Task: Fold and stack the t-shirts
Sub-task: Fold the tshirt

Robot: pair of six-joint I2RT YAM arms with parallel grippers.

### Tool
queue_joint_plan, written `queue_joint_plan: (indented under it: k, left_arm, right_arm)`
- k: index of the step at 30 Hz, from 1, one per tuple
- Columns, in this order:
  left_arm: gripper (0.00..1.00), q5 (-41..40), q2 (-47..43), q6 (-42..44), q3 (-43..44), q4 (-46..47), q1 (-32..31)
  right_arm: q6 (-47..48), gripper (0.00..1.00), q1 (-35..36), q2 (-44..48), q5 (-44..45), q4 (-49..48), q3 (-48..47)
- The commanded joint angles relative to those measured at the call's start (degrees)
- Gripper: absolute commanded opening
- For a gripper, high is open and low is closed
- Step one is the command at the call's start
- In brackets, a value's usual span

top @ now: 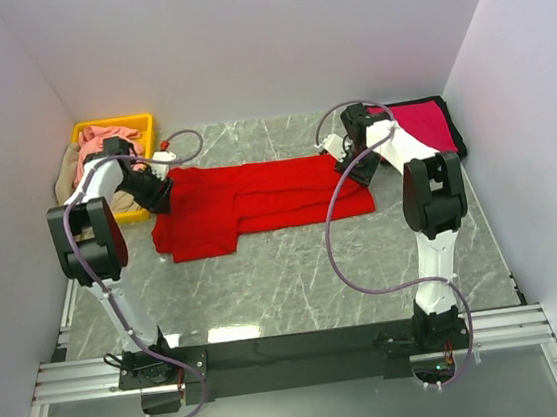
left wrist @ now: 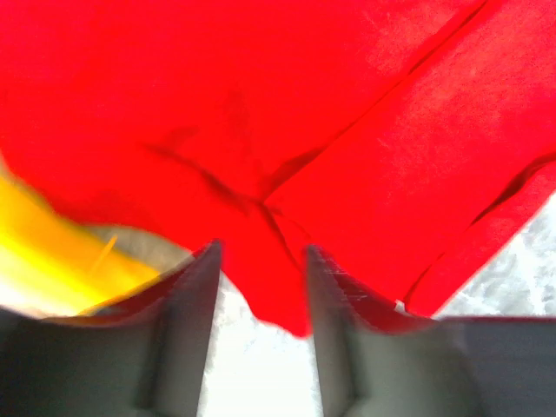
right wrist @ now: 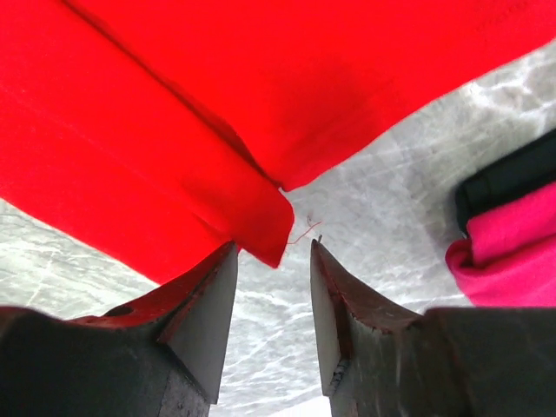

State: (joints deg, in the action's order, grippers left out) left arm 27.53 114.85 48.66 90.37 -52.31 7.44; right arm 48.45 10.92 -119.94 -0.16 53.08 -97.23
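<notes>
Both left gripper (left wrist: pixel 262 250) and right gripper (right wrist: pixel 274 247) stand half-open over red t-shirt (top: pixel 258 201).

Bright red t-shirt (top: pixel 258 201), centre: plain. Crimson-magenta t-shirt (top: pixel 422 122), 2 o'clock: plain, on black cloth (right wrist: pixel 512 178). Yellow bin (top: pixel 143 120), 10 o'clock: salmon pink t-shirt (top: pixel 104 138), tan t-shirt (top: pixel 67 177). Worktop (top: pixel 296 277): grey marble pattern, pale veins.

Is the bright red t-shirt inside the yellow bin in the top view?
No, the bright red t-shirt lies spread on the table, beside the yellow bin.
</notes>
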Motion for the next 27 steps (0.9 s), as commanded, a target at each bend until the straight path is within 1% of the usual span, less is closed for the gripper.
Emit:
queue_joint_plan:
  k: [1,2,3,4,5,6,8,9,11,12,14,18,22,25,27]
  left_arm:
    - [0.52,3.40,-7.69,-0.68,0.17,-0.42,1.70]
    - [0.53,4.10,-9.19,0.28,-0.71,-1.03,1.87]
    - [0.55,5.76,-12.25,1.60,-2.89,-3.56,1.70]
    - [0.55,6.22,-13.84,3.87,-4.40,-4.11,1.26]
    - [0.55,6.31,-15.25,4.24,-6.24,-4.29,0.56]
    - [0.54,6.14,-17.79,5.03,-9.82,-4.81,-1.27]
    - [0.53,5.35,-19.83,6.00,-13.88,-3.50,-3.65]
    - [0.53,4.99,-21.49,5.83,-17.82,-2.45,-5.84]
    - [0.54,3.50,-22.65,4.86,-21.09,0.89,-7.00]
    - [0.53,2.80,-22.74,4.77,-23.28,1.51,-9.87]
    - [0.53,2.27,-22.74,4.07,-24.53,2.83,-10.52]
    - [0.53,1.39,-22.91,5.55,-26.73,3.53,-10.52]
    - [0.53,0.60,-21.25,6.18,-28.14,5.02,-12.71]
    - [0.53,-0.28,-20.28,5.65,-29.72,7.31,-13.68]
    - [0.53,-1.33,-19.67,5.74,-30.77,8.36,-13.77]
  right_arm:
    - [-3.96,0.47,-0.37,3.83,0.78,2.89,-3.31]
    - [-4.67,0.47,-0.46,4.27,0.34,3.78,-4.10]
    - [-6.07,0.48,-0.46,4.80,0.43,4.66,-4.28]
    - [-6.69,0.47,-0.46,5.85,-2.18,6.23,-4.46]
    - [-7.31,0.47,-0.46,6.29,-2.99,6.77,-4.11]
    - [-8.53,0.47,-0.28,6.73,-3.61,7.12,-3.76]
    - [-9.42,0.47,-0.37,7.53,-5.54,8.09,-2.80]
    - [-9.94,0.47,-0.37,7.70,-6.42,8.61,-2.44]
    - [-10.30,0.46,-0.28,8.23,-9.57,9.76,-2.09]
    - [-10.04,0.45,-0.11,8.67,-10.64,10.11,-1.91]
    - [-9.60,0.44,0.94,9.98,-13.96,10.81,-1.38]
    - [-9.16,0.40,3.76,11.74,-15.57,9.85,0.11]
    - [-10.04,0.39,3.76,10.00,-17.15,10.63,-0.67]
    - [-9.69,0.38,4.37,9.90,-20.48,11.17,-1.55]
    - [-9.77,0.38,5.60,9.55,-20.06,10.73,-1.91]
